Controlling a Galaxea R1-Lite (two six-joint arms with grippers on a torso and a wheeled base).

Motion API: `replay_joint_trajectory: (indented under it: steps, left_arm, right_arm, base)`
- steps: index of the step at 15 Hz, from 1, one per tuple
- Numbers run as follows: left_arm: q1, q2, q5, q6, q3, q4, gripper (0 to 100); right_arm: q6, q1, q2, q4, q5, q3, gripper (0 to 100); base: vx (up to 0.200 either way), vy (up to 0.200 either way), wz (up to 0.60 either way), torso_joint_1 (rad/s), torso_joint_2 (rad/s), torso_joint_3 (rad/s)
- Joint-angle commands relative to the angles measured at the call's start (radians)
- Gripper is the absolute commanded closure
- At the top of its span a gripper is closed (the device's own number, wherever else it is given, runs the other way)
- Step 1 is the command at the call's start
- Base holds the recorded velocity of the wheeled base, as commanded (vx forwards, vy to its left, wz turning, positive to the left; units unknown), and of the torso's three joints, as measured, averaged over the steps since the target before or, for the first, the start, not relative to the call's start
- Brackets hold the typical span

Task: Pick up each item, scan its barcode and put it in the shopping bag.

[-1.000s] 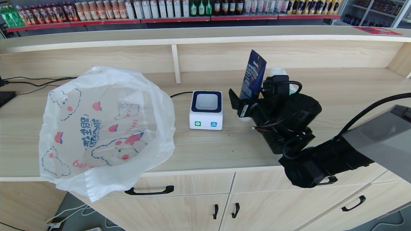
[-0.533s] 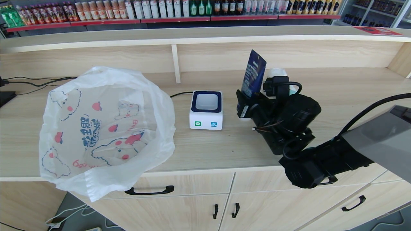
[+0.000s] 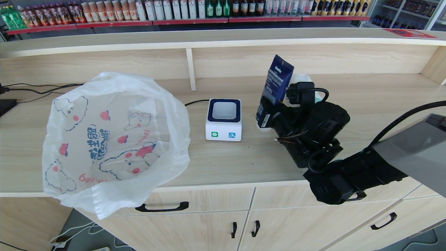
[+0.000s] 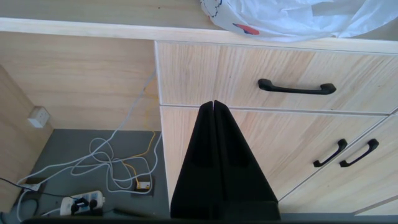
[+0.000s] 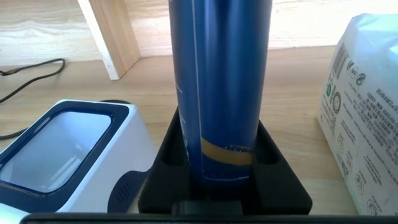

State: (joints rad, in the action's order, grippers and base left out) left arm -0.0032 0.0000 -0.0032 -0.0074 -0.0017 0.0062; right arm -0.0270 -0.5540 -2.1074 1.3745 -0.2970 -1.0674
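A tall dark blue pouch stands upright on the counter, right of the white barcode scanner. My right gripper is shut on the pouch's lower part; in the right wrist view the blue pouch rises from between the black fingers, with the scanner beside it. A white packet stands just behind the pouch. The white printed shopping bag sits open at the counter's left. My left gripper hangs shut with nothing in it, at about counter height just off the front edge.
A raised wooden shelf with an upright divider runs along the back of the counter. Cables lie at the far left. Bare counter lies in front of the scanner and to the right. Drawer handles line the cabinet front.
The right gripper's fingers have closed in on the blue pouch, which has turned and tilted slightly. The left arm has not moved.
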Motion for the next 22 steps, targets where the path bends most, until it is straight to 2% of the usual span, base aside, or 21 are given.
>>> replay_joint_trajectory:
  steps: [1,7,9,11,16,19,22]
  left_arm:
    - [0.0,0.0,0.0,0.0,0.0,0.0,100]
    - [0.0,0.0,0.0,0.0,0.0,0.0,100]
    - [0.0,0.0,0.0,0.0,0.0,0.0,100]
    - [0.0,0.0,0.0,0.0,0.0,0.0,100]
    - [0.0,0.0,0.0,0.0,0.0,0.0,100]
    - [0.0,0.0,0.0,0.0,0.0,0.0,100]
    - [0.0,0.0,0.0,0.0,0.0,0.0,100]
  right_arm:
    - [-0.001,-0.004,0.023,0.009,0.001,0.007,100]
    - [0.007,-0.018,0.13,0.028,0.022,0.112,100]
    - [0.029,-0.055,0.136,0.115,0.072,0.135,100]
    - [0.029,-0.061,0.138,0.17,0.073,0.162,100]
    - [0.052,-0.064,0.221,0.192,0.067,0.236,100]
    - [0.064,-0.099,0.25,0.196,0.065,0.274,100]
    - [0.079,-0.205,0.262,0.196,0.064,0.304,100]
  base:
    - [0.0,0.0,0.0,0.0,0.0,0.0]
    - [0.0,0.0,0.0,0.0,0.0,0.0]
    - [0.0,0.0,0.0,0.0,0.0,0.0]
    - [0.0,0.0,0.0,0.0,0.0,0.0]
    - [0.0,0.0,0.0,0.0,0.0,0.0]
    - [0.0,0.0,0.0,0.0,0.0,0.0]
    - [0.0,0.0,0.0,0.0,0.0,0.0]
